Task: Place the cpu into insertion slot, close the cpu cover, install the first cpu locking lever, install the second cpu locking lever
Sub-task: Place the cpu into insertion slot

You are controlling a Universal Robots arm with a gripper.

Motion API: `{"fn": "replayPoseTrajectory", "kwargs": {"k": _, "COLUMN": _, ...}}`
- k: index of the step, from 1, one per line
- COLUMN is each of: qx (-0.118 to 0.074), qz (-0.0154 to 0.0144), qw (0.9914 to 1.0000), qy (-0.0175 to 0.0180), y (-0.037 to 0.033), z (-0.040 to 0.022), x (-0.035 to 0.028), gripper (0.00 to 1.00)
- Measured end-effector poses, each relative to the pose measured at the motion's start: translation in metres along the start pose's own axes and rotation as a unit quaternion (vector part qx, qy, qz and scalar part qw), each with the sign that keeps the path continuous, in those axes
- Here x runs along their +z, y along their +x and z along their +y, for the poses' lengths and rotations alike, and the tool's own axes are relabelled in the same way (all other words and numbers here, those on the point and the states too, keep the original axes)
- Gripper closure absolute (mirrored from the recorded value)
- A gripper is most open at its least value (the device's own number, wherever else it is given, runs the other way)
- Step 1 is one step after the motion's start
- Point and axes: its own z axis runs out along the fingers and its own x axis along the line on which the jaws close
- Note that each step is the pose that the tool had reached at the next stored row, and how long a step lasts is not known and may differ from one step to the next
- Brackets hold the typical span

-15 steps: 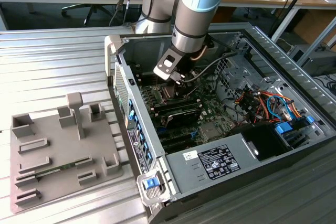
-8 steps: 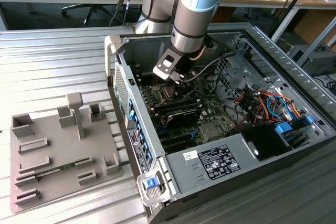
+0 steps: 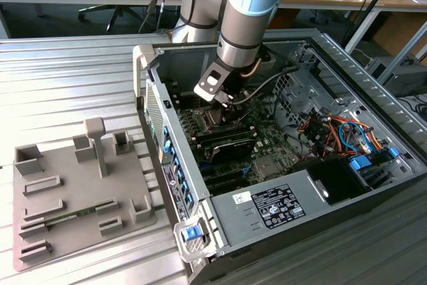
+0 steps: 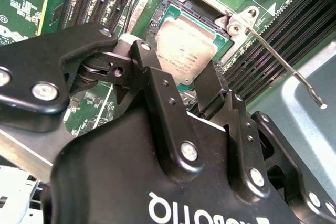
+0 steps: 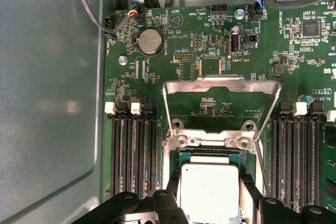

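The cpu (image 5: 210, 187), a silvery square chip, lies between my gripper's (image 5: 210, 199) two black fingers (image 5: 170, 199), level with the insertion slot (image 5: 210, 153). In the second wrist view the cpu (image 4: 184, 45) sits inside the slot's dark frame (image 4: 197, 10), with the gripper (image 4: 184, 80) part open at its near edge. The cpu cover (image 5: 220, 81) stands swung up and open beyond the slot. A thin locking lever (image 4: 283, 59) juts out raised beside the slot. In the exterior view the gripper (image 3: 223, 107) reaches down into the computer case over the motherboard.
Black memory slots (image 5: 134, 156) flank the socket on both sides. The grey case wall (image 5: 47, 103) runs along one side of the board. Coloured cables (image 3: 333, 131) and a power supply (image 3: 280, 208) fill the case's near end. A grey fixture tray (image 3: 73, 191) lies outside, at the exterior view's left.
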Motion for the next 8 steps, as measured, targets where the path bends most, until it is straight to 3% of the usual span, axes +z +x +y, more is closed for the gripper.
{"fn": "replayPoseTrajectory", "kwargs": {"k": 8, "qx": 0.004, "qz": -0.0001, "qw": 0.99999, "qy": -0.0002, "y": 0.0000, "z": -0.0014, "x": 0.0001, "gripper": 0.47}}
